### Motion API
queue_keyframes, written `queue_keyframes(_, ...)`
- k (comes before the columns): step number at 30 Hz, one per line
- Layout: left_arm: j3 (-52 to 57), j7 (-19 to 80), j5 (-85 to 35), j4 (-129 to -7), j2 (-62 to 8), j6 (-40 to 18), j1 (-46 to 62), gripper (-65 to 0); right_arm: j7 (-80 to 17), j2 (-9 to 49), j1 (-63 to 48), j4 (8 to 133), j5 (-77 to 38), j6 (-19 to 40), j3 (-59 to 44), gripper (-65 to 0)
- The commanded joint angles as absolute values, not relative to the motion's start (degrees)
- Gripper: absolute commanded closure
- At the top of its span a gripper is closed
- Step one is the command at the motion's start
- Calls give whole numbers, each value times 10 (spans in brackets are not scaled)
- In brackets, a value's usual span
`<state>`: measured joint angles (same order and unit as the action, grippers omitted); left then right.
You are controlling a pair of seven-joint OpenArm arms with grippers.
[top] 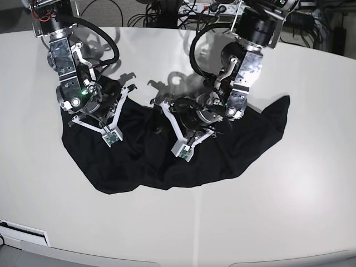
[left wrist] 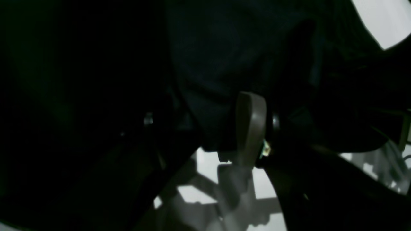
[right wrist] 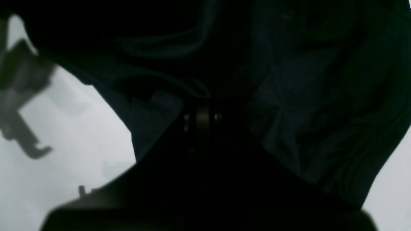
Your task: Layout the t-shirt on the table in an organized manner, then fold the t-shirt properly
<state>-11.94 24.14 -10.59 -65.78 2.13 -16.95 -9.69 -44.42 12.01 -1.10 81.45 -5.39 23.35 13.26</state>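
The black t-shirt [top: 167, 161] lies crumpled across the middle of the white table [top: 278, 211], one corner stretching right. My left gripper [top: 196, 119] is above the shirt's middle. In the left wrist view its jaws [left wrist: 199, 125] stand partly open with a bulge of the black fabric [left wrist: 218, 64] between the fingers [left wrist: 250, 128]. My right gripper [top: 92, 111] is at the shirt's left end. In the right wrist view it [right wrist: 202, 117] is shut, and folds of the shirt [right wrist: 305, 80] gather at its tips.
Cables [top: 167, 8] run along the far table edge behind both arm bases. A white strip [top: 22, 231] sits below the near left edge. Bare table shows beside the fabric in the right wrist view [right wrist: 80, 134], with blurred gripper shadows on it.
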Motion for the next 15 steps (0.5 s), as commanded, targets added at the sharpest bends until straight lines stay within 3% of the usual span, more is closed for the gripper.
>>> queue_keyframes(1,-120,220,-109,-648,31,-174,-116,-323,-451,121,-5,822,-60,238,131,0)
queue_keyframes(7,-120,206,-110,-562,38,-197,-164,-302,-452,121,-13,822,-60,242,131,0)
queue_keyframes(8,-120,208,-110,-561,38,-197,-167,-243,-452,121,-14,822,-60,242,131,0)
queue_keyframes(10,-120,225,-110,-561,38,-197,-171,-43,-452,121,-14,822,-59,242,131,0)
queue_keyframes(11,-120,240,-110,-562,38,-197,-174,0,-452,121,-14,822,-59,242,131,0)
queue_keyframes(15,-120,326,-110,-589,34,-205,-185,0,-450,123,-13,822,-55,237,131,0)
